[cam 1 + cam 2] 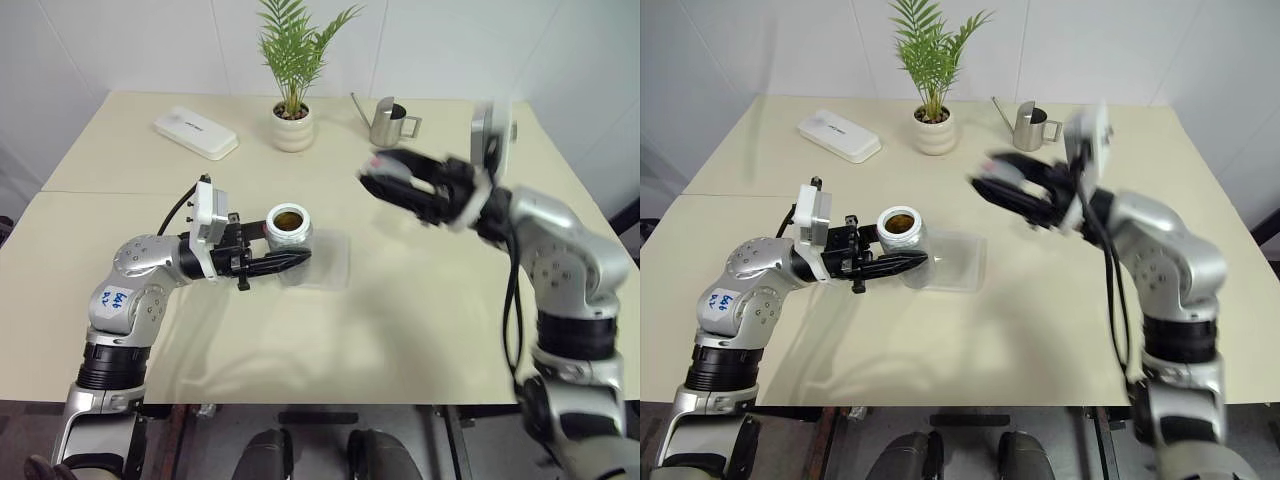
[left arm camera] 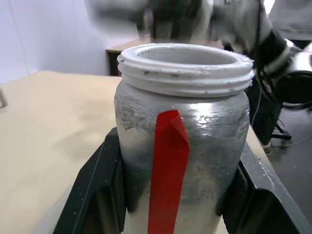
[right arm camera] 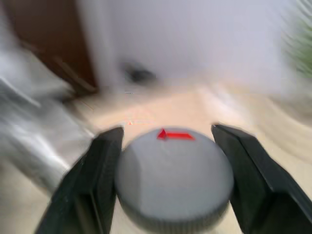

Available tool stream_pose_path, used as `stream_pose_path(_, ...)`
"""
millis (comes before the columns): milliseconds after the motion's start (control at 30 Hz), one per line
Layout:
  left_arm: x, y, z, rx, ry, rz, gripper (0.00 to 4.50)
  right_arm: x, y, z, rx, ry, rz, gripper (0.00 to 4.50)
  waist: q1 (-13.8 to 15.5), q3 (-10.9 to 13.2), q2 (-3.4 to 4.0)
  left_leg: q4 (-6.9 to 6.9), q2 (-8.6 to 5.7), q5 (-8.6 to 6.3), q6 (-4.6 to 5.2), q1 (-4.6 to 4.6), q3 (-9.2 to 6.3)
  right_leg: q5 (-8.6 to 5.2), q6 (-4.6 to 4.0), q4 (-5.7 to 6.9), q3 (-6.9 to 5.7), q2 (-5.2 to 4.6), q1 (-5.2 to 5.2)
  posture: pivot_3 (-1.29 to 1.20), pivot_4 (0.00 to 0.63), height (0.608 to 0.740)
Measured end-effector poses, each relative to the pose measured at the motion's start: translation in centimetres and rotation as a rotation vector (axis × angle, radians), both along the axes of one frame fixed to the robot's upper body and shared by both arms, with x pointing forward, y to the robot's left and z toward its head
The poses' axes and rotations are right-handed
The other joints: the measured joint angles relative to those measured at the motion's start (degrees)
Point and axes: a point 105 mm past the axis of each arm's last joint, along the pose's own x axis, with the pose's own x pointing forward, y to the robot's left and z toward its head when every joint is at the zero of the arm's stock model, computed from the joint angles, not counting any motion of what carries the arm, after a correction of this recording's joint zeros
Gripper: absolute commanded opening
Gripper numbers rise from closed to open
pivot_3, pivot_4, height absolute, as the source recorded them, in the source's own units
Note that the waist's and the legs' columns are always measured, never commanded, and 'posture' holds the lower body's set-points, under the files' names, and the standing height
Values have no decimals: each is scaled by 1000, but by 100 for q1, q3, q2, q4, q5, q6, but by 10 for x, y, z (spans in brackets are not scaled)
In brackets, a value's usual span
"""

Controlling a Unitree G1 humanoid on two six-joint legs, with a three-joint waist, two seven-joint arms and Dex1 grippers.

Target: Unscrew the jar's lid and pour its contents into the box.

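two claws in play, we note both are gripping. left claw (image 1: pixel 285 262) is clamped on the jar (image 1: pixel 289 230), fingers on either side of its silvery body; in the left wrist view the jar (image 2: pixel 183 146) stands upright between the black fingers (image 2: pixel 97 190), red stripe facing the camera, white threaded neck bare. we see the jar's mouth open from above with the contents (image 1: pixel 288 219) as a dark brown patch inside. jar hangs at the near left edge of the box (image 1: pixel 330 262), the clear tray lying flat on the desk (image 1: pixel 400 330); the jar is lifted well clear of the desk.

right claw (image 3: pixel 168 141) pinches the lid (image 3: pixel 174 178), grey round cap with a red mark on top, held between both fingers. in the left eye view the right claw (image 1: pixel 385 180) is blurred, up above the desk, well to the right of the jar, near the watering can (image 1: pixel 388 122).

behind: potted plant (image 1: pixel 293 110) and a white case (image 1: pixel 196 132) at the far side of the desk.
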Motion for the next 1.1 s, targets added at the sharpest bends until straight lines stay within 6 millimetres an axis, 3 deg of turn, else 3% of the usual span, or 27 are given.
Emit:
stream_pose_path(167,3,0,2,-7,-2,6,1954,3,-53,-78,-95,77,-197,2573,-7,1,1,5,8,2,-2,8,19,1,3,7,-25,10,-3,0,150,740)
stream_pose_path(267,6,0,5,-23,10,5,1954,-1,-72,-107,-60,135,-268,2573,-7,1,1,13,8,8,-4,11,19,2,3,20,-24,9,-1,0,150,740)
stream_pose_path(400,8,-1,10,-39,8,0,1954,-4,-88,-123,-46,159,-336,3877,-11,1,2,14,8,14,-8,21,18,3,3,28,-15,3,-1,0,150,740)
stream_pose_path(467,13,0,11,-45,12,21,1954,-4,-92,-121,-36,147,-355,4484,-6,1,2,13,8,17,-13,22,13,4,1,27,-4,3,-1,0,150,740)
stream_pose_path(567,22,4,10,-35,14,68,1954,-4,-96,-114,-10,117,-362,4484,-4,1,2,10,9,18,-14,22,11,5,0,29,14,4,-1,0,150,740)
stream_pose_path(667,32,8,11,-23,7,105,1954,-8,-86,-88,-16,71,-284,4484,-4,3,6,8,9,18,-13,20,11,5,0,31,20,4,-1,0,150,740)
stream_pose_path(833,50,11,14,34,-42,146,1954,-26,-42,-31,-103,-30,-62,4484,13,4,7,6,11,16,-15,15,6,5,0,23,12,7,-2,0,150,740)
stream_pose_path(1000,73,14,17,171,-135,220,1954,-52,16,-19,-166,-11,151,4484,36,4,6,11,5,11,-6,9,6,5,1,19,-22,3,-2,0,150,740)
stream_pose_path(1100,81,6,19,277,-227,261,1954,-61,34,-18,-176,-9,204,4484,88,4,6,14,3,5,5,0,6,9,9,9,-36,1,-2,0,150,740)
